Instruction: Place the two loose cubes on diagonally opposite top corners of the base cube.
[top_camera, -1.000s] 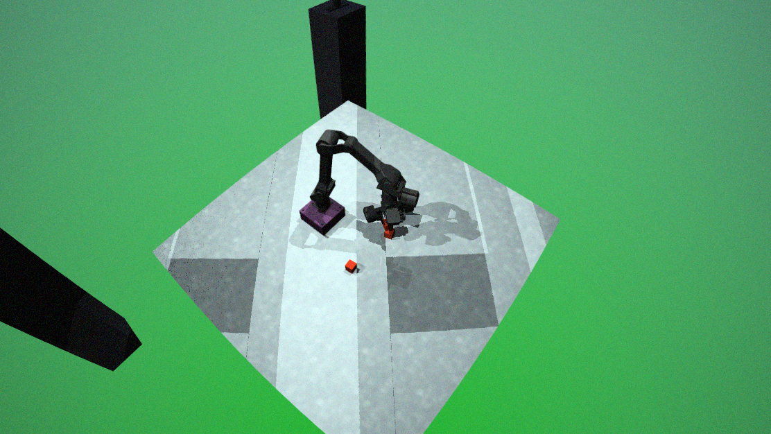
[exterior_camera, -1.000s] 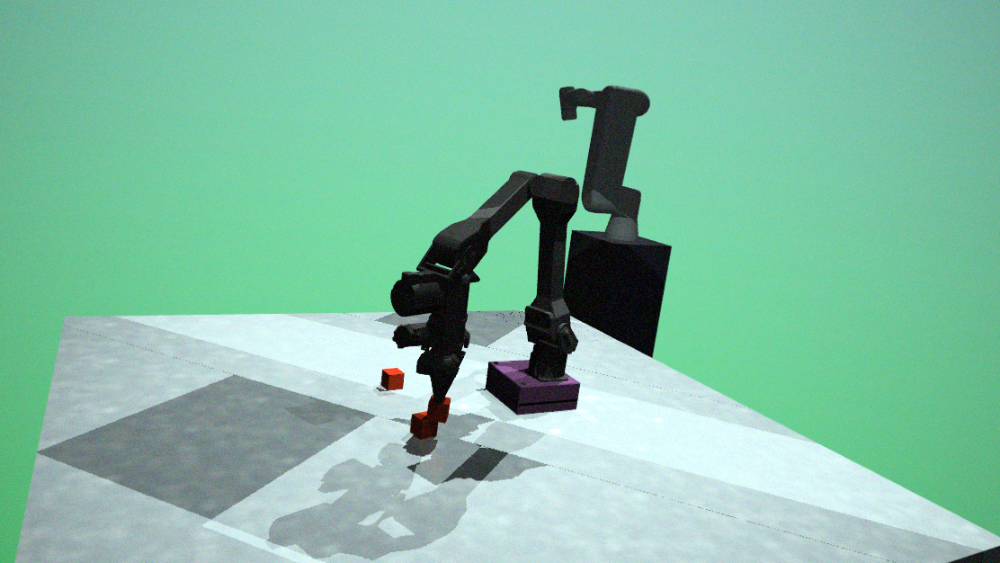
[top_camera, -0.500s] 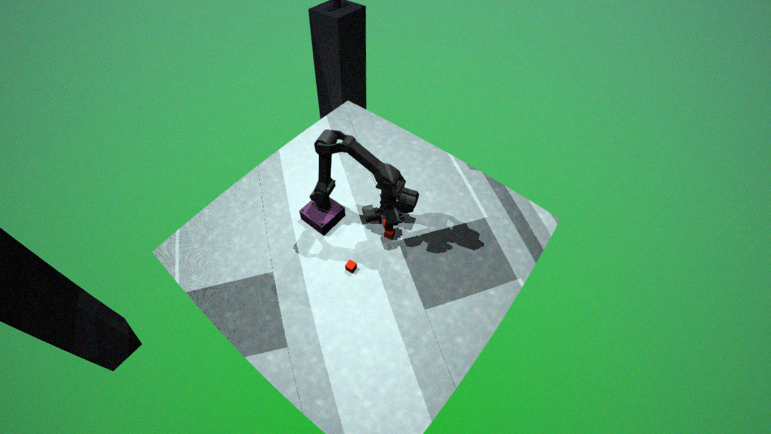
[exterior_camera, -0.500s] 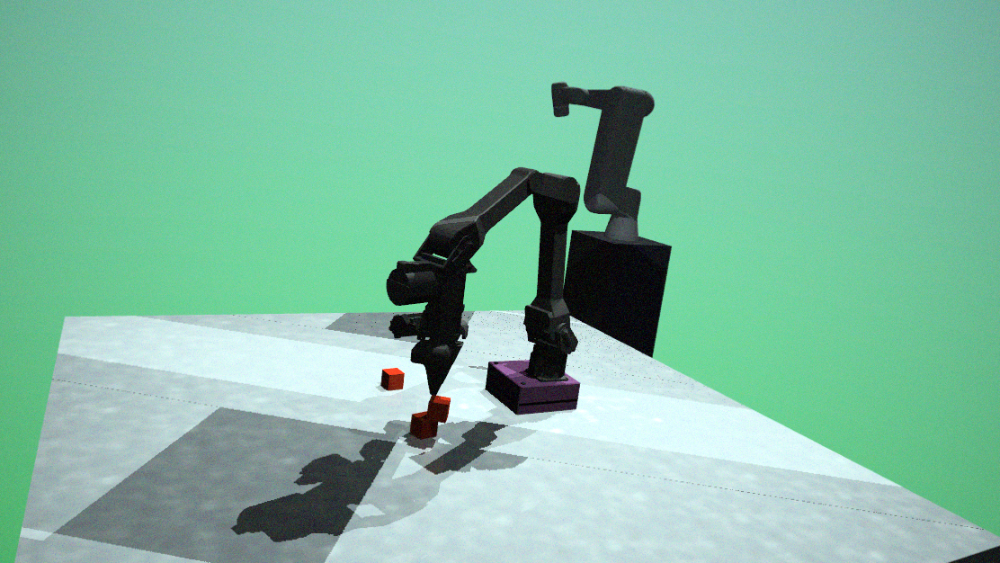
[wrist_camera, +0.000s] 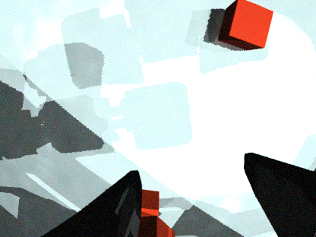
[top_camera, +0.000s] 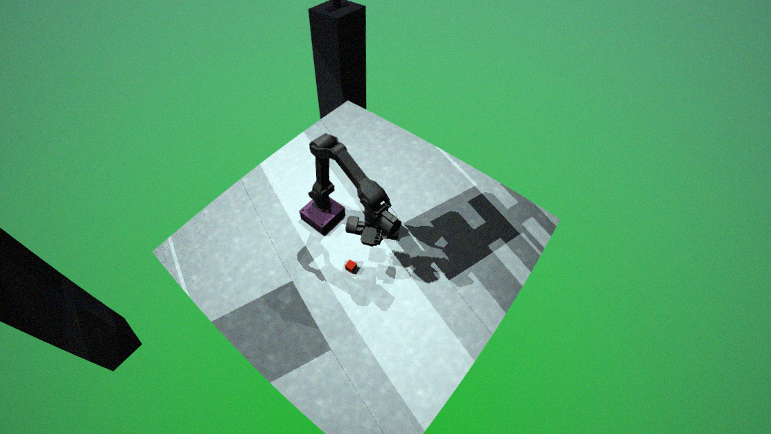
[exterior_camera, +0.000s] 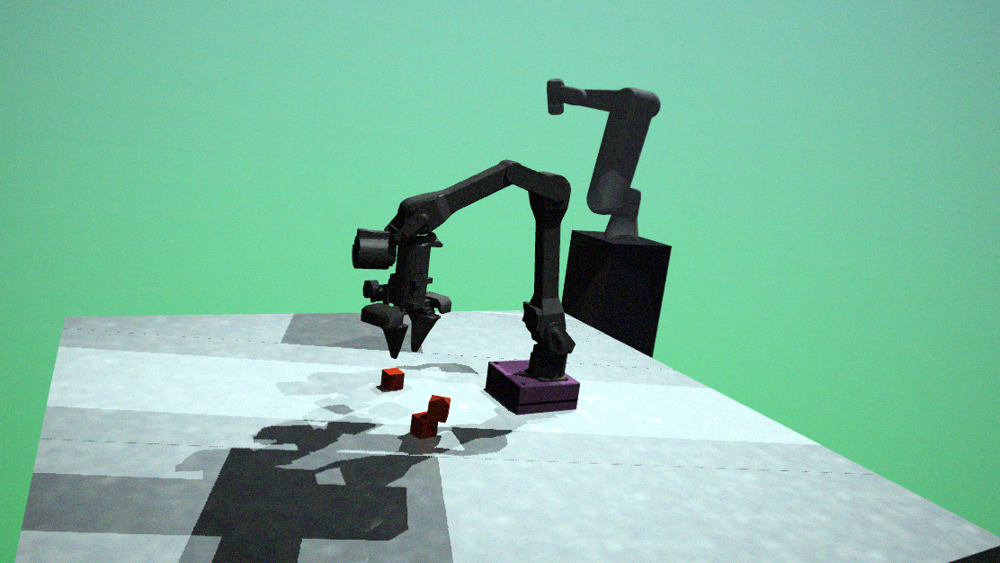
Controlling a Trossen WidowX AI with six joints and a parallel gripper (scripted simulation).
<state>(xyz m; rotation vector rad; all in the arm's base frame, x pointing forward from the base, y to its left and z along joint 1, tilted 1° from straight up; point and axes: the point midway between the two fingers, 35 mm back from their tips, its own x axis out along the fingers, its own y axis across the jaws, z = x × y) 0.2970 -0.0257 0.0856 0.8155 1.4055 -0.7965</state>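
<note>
All three cubes are red, so colour does not tell which is the base. One cube (top_camera: 350, 266) (exterior_camera: 392, 379) (wrist_camera: 251, 24) stands alone and flat on the table. In the exterior view, a lower cube (exterior_camera: 423, 425) stands on the table, with an upper cube (exterior_camera: 440, 408) against its top right side. The upper cube is turned and looks tilted; its support is unclear. This pair (wrist_camera: 150, 199) is partly behind a finger in the wrist view, and the arm hides it in the top view. My gripper (exterior_camera: 406, 353) (wrist_camera: 192, 170) is open and empty, pointing down above the table, higher than the cubes.
My arm stands on a purple base block (top_camera: 322, 216) (exterior_camera: 504, 393) beside the cubes. A second arm (exterior_camera: 622, 147) stands on a black pedestal (exterior_camera: 615, 293) (top_camera: 338, 59) beyond the table (top_camera: 388, 344) (exterior_camera: 594, 503). Another dark block (top_camera: 59, 313) is at the left in the top view. Shadows cross the tabletop.
</note>
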